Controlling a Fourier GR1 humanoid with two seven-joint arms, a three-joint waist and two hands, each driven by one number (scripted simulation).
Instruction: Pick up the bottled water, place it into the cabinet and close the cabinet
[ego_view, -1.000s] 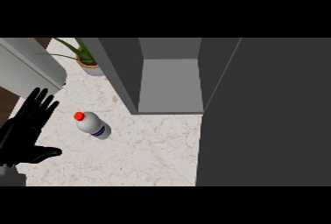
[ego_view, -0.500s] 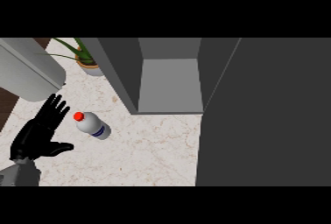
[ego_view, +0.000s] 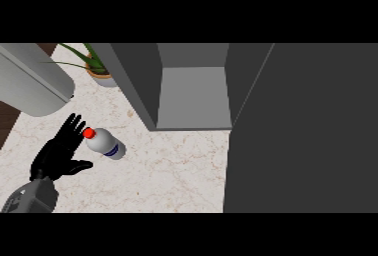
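A bottled water (ego_view: 107, 145) with a red cap and a blue label stands on the marble counter (ego_view: 170, 170). My left hand (ego_view: 59, 152) is just left of it, open with fingers straight, fingertips beside the red cap. The grey cabinet (ego_view: 192, 95) stands open behind and right of the bottle, its inside bare. Its dark door (ego_view: 303, 130) swings out toward me and fills the right side. My right hand does not show.
A potted plant (ego_view: 92, 65) stands at the back left beside the cabinet's side wall. A large grey cylinder (ego_view: 33, 82) lies at the far left. The counter's left edge runs close to my left forearm (ego_view: 29, 197).
My left hand has moved right and forward, from the counter's left edge to right beside the bottle. The bottle and cabinet door have not moved.
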